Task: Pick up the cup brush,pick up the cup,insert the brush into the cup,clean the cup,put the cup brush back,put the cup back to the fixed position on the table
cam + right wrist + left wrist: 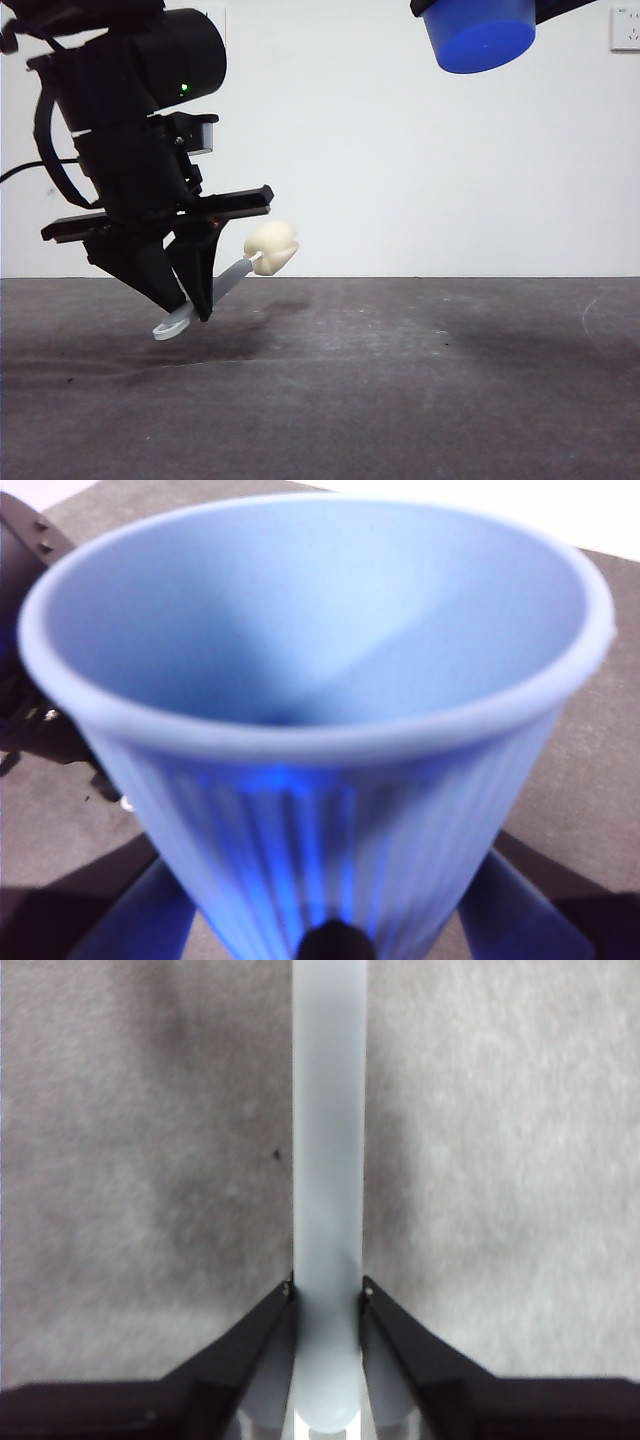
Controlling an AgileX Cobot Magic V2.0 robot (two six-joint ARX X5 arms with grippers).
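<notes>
The cup brush [271,247] hangs tilted just above the table [400,390] at the left, its cream sponge head raised and its white hooked tip lowest. My left gripper [195,305] is shut on its grey handle [328,1160], with both jaws pressed against the sides. My left gripper [328,1295] grips near the handle's end. The blue ribbed cup [480,35] is held high at the top right, partly cut off by the frame. My right gripper [330,925] is shut on the cup [300,680] near its base, and the empty mouth faces upward.
A white wall runs behind the table, with a socket [625,30] at the top right. The left arm's dark body [130,150] fills the upper left. A dark part of the other arm [20,550] shows beyond the cup.
</notes>
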